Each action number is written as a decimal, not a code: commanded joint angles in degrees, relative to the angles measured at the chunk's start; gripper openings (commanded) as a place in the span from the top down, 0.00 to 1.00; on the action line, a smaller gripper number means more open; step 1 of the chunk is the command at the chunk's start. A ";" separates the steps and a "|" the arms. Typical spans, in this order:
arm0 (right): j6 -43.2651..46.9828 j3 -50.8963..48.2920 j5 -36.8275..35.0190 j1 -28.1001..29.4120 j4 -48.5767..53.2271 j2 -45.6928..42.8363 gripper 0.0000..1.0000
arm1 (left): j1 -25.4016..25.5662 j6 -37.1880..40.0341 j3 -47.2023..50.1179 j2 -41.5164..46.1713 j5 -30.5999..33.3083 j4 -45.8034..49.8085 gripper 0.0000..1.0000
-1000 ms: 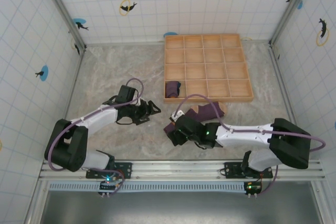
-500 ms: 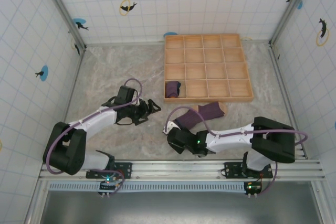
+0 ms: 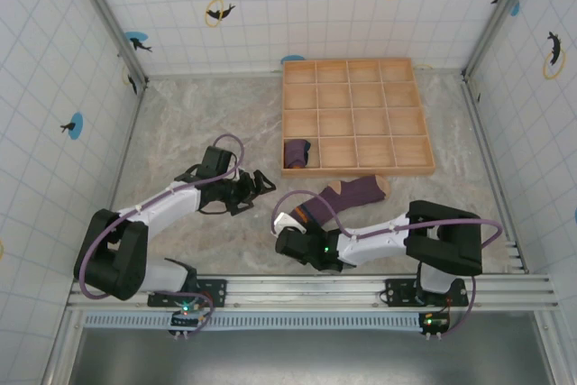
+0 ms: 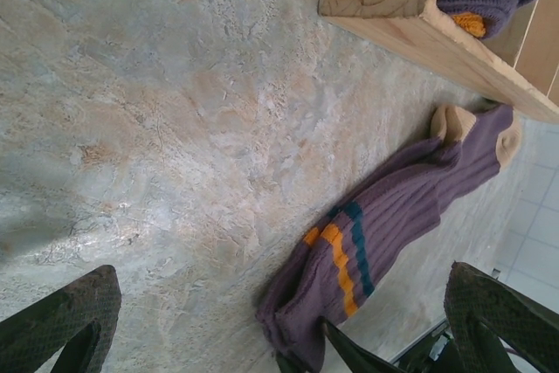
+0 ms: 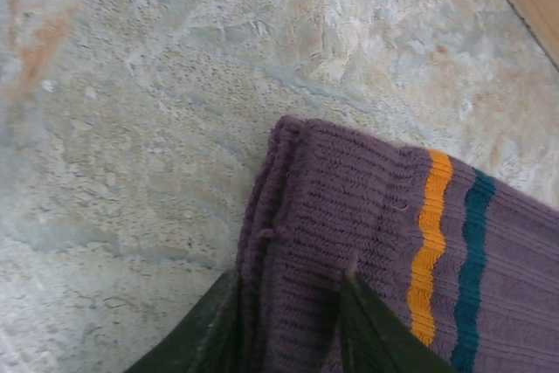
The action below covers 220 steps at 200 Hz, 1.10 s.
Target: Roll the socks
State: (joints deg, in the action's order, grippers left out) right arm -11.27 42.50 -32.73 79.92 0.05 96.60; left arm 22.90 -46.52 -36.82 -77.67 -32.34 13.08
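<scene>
On the left side of the table (image 3: pixel 198 123), my left gripper (image 3: pixel 261 185) hovers low over bare stone with its fingers spread wide and nothing between them. It is apart from the fabric and points toward the cuff end, so for now it is only standing by.

Next along, near the middle of the near edge, my right gripper (image 5: pixel 290 290) is down at the cuff of the sock (image 3: pixel 347 196). In the wrist view its two fingers stand close on either side of the folded purple edge and press against the ribbing. I judge that to be a pinch on the cuff, not a hover.

From there the sock runs right and slightly away from me. It lies flat and full length on the table, with the orange and teal stripes just past the cuff and the tan heel and toe at the far end. The toe is just beside the near wall of the tray (image 3: pixel 358 61). No part of it is turned over on itself yet.

Behind it, the bundle (image 3: pixel 297 152) sits in the tray's near-left corner compartment, and the other compartments look bare.

I put the job at about halfway. One sock is rolled and stowed, and the second is gripped at the cuff but not yet rolled. What is left is to turn that cuff over, wind it up to the toe, and probably set it in a compartment.
</scene>
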 commanded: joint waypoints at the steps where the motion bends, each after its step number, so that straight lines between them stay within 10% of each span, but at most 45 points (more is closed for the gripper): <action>1: -0.76 2.01 -4.09 0.28 2.15 1.53 0.71 | 0.32 0.91 -1.33 -0.56 0.08 1.31 0.03; 63: -5.58 0.67 4.18 -1.91 0.86 0.53 1.00 | 0.80 1.34 -1.61 -0.32 0.59 0.81 0.03; 220: -42.20 -26.18 33.96 -21.31 -33.48 -18.10 1.00 | 12.05 -0.41 -0.17 1.92 6.12 -9.57 0.10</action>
State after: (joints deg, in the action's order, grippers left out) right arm -45.43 19.03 -1.10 59.90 -26.35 80.79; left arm 33.52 -46.59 -36.62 -74.72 -27.73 4.84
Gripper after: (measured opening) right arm 0.074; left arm 0.901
